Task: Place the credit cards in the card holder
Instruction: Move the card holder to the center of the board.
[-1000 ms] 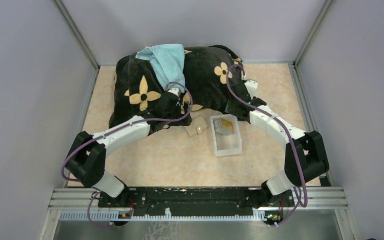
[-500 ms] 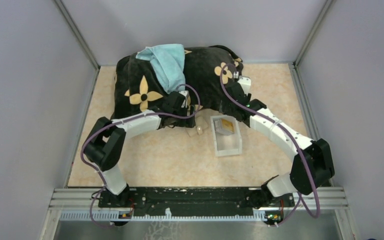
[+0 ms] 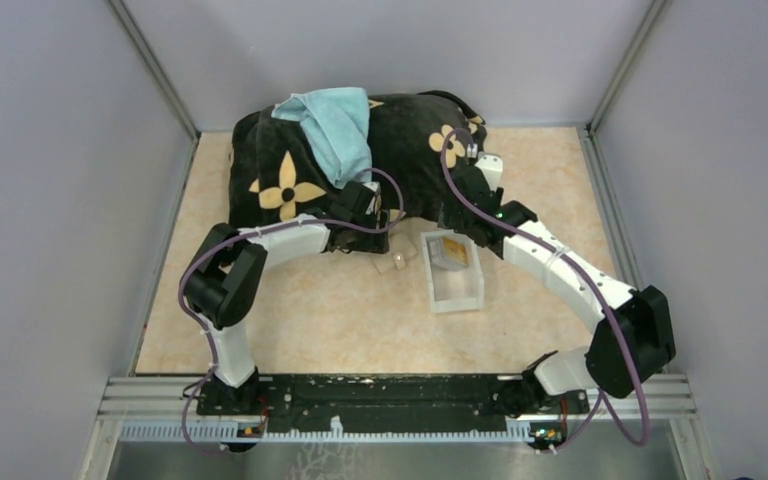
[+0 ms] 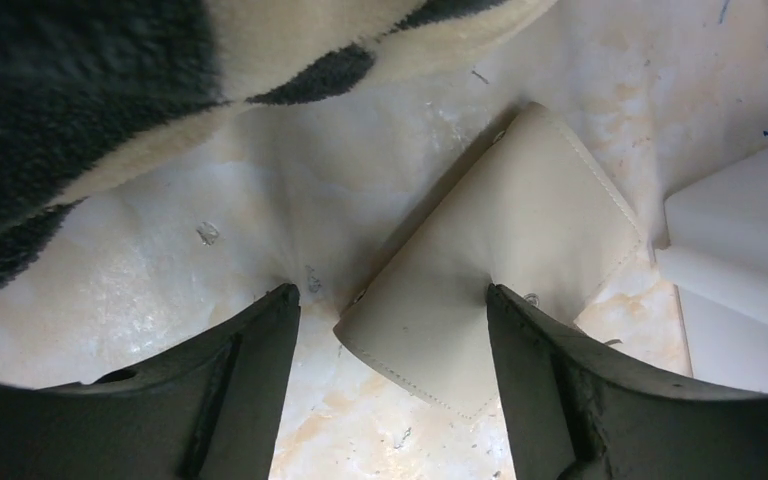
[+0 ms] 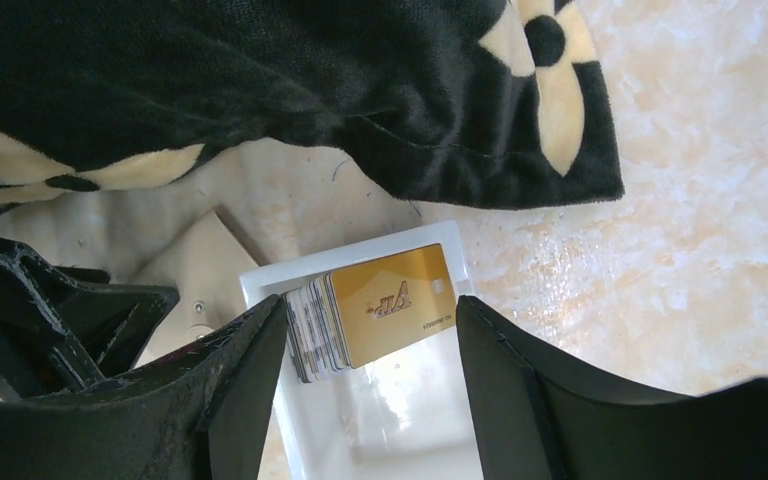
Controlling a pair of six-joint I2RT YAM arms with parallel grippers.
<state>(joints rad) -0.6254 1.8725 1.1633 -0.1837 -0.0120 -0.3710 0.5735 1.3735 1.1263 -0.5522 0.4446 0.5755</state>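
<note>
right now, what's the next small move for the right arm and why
Probably lower the right gripper and close it on the credit cards. Its jaws stand open on either side of the stack, which lies face up at the far end of the white tray, and it holds nothing yet. The left gripper is open over the card holder.
</note>
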